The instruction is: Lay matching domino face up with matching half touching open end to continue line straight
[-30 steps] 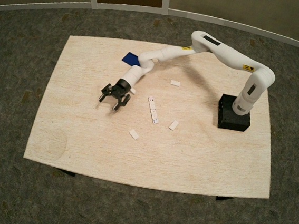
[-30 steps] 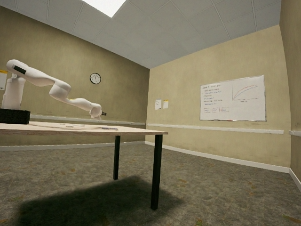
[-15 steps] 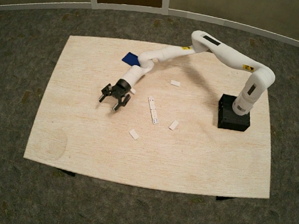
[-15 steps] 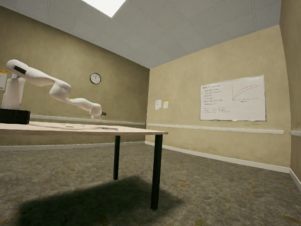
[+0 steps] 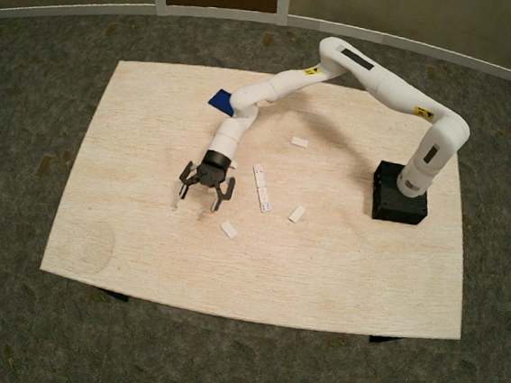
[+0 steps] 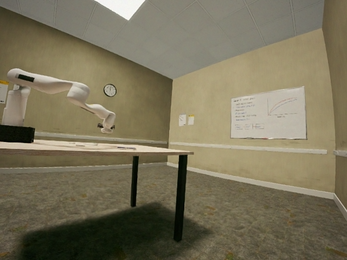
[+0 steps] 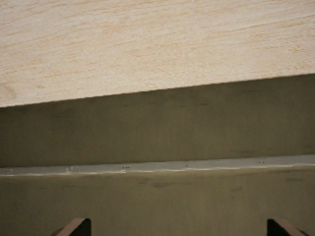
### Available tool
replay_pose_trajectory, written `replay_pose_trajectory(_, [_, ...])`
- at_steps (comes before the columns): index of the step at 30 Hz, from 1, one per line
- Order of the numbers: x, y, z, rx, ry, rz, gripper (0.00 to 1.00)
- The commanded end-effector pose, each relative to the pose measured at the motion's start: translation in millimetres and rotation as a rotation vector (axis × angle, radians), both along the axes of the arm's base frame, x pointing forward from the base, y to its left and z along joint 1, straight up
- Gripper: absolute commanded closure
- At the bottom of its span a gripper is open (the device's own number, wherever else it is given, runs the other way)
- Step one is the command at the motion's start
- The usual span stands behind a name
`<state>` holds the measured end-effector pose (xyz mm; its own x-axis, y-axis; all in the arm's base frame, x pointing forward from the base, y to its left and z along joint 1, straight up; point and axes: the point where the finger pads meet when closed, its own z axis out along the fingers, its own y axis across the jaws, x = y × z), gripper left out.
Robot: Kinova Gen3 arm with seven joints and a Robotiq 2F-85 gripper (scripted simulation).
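Currently, the gripper (image 5: 204,195) stood fully open and held nothing. The nearest face-down domino (image 5: 228,229) lay flat on the table (image 5: 103,221), just right of and below the fingertips, long axis diagonal.

Wooden table (image 5: 146,253) carries 3 face-down dominoes (image 5: 228,229).

Hidden, cropped or too small to read

From above, the pips on the line of dominoes (image 5: 261,188) are too small to count, and the 3 blank white dominoes (image 5: 299,141) (image 5: 297,214) (image 5: 228,229) show no faces. The wrist view crops the fingertips at its lower edge. In the side view the arm's black base (image 6: 17,133) is cut off at the left.
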<state>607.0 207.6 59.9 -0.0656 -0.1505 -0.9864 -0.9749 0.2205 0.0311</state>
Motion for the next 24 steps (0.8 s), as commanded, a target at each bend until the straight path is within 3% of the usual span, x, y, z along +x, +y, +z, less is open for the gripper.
replay_pose_trajectory(1, [-34.1, 28.5, 4.7, -0.106, -0.046, 0.119, 0.00])
replay_pose_trajectory(8, [-138.3, 62.9, -8.9, -0.399, -0.179, 0.424, 0.00])
replay_pose_trajectory(11, [-154.1, 62.7, -12.2, -0.488, -0.217, 0.507, 0.00])
replay_pose_trajectory(13, [-181.3, 57.1, -18.8, -0.592, -0.265, 0.599, 0.00])
replay_pose_trajectory(15, [-181.3, 57.1, -18.8, -0.592, -0.265, 0.599, 0.00])
replay_pose_trajectory(17, [-204.8, 46.4, -24.5, -0.702, -0.315, 0.689, 0.00])
replay_pose_trajectory(20, [-215.0, 39.5, -26.7, -0.755, -0.339, 0.730, 0.00])
replay_pose_trajectory(22, [-231.9, 23.6, -29.7, -0.857, -0.387, 0.806, 0.00])
replay_pose_trajectory(23, [-231.9, 23.6, -29.7, -0.857, -0.387, 0.806, 0.00])
replay_pose_trajectory(24, [-238.8, 15.0, -30.4, -0.906, -0.410, 0.840, 0.00])
